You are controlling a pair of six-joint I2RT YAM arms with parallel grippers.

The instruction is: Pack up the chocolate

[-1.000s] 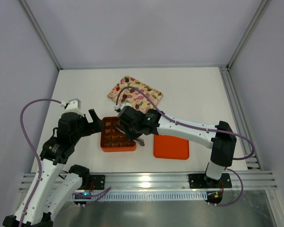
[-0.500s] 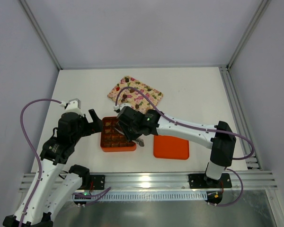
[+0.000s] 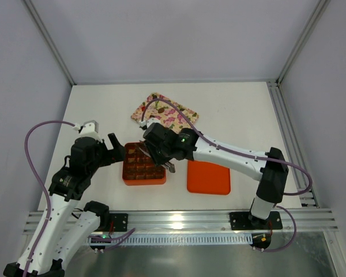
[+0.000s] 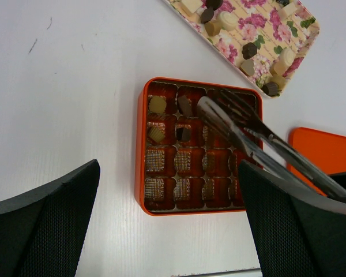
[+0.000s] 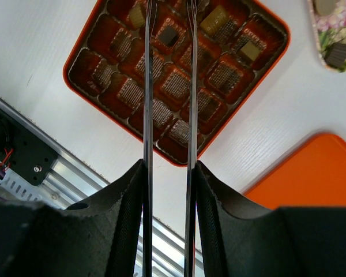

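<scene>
The orange grid box (image 3: 143, 179) sits before the arms. It holds a few chocolates (image 4: 157, 104) in its far-left cells, also seen in the right wrist view (image 5: 214, 18). More chocolates (image 4: 249, 50) lie on the floral tray (image 3: 167, 112) behind it. My right gripper (image 3: 157, 145) is shut on metal tongs (image 4: 248, 130), whose blades (image 5: 146, 86) reach over the box's far cells. I cannot tell whether the tips hold a piece. My left gripper (image 3: 116, 151) is open and empty, just left of the box.
The orange lid (image 3: 209, 179) lies flat to the right of the box, also in the left wrist view (image 4: 328, 153). The aluminium rail (image 3: 179, 219) runs along the near table edge. The enclosure walls stand on three sides.
My right gripper with the tongs has shifted slightly toward the far side of the box, nearer the tray. The left arm has not moved.
</scene>
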